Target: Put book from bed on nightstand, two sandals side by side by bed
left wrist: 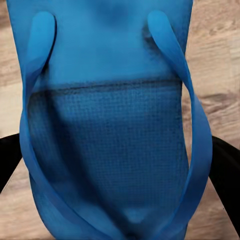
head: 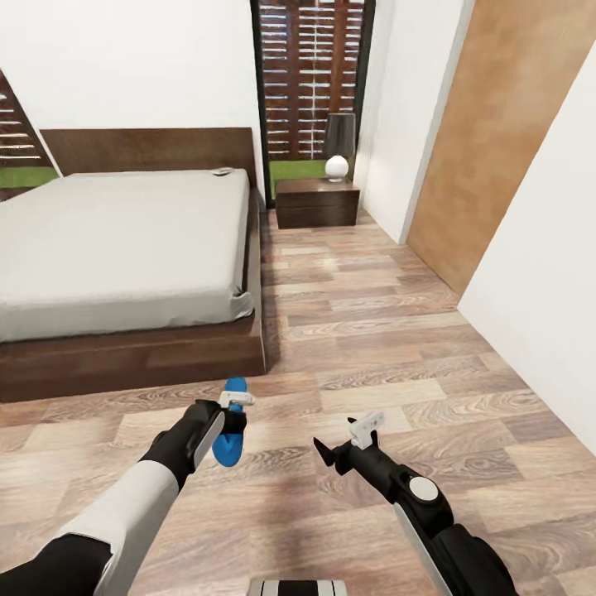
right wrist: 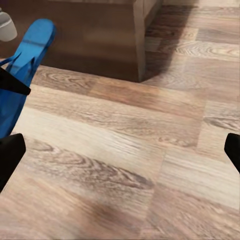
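One sandal (head: pixel 229 430) is visible, bright blue, held at the left gripper (head: pixel 236 411) over the wood-plank floor (head: pixel 372 331) just off the foot corner of the bed (head: pixel 124 248); much of it is hidden behind the gripper and wrist in the head view, with only the heel end and the toe part showing. Bed: dark wood frame, pale grey mattress, cut off at the left edge of the head view. A small flat object (head: pixel 222 171) lies on the mattress near the headboard, too small to identify. Nightstand (head: pixel 317 203) stands beyond the bed against the window wall, carrying a lamp (head: pixel 338 145) with a dark shade and round white base. In the left wrist view the sandal (left wrist: pixel 107 130) spans almost the whole frame, straps toward the camera, its edges cropped; the dark fingers (left wrist: pixel 225 175) sit at either side of the sole, clamped on it. Right gripper (head: pixel 339 451) hangs over bare floor, well apart from the left; in the right wrist view its fingertips (right wrist: pixel 10 155) stand wide apart at the frame edges, touching nothing. The same view shows the sandal (right wrist: pixel 25 75) to one side, partly cut off, with the bed frame corner (right wrist: pixel 137 45) behind.
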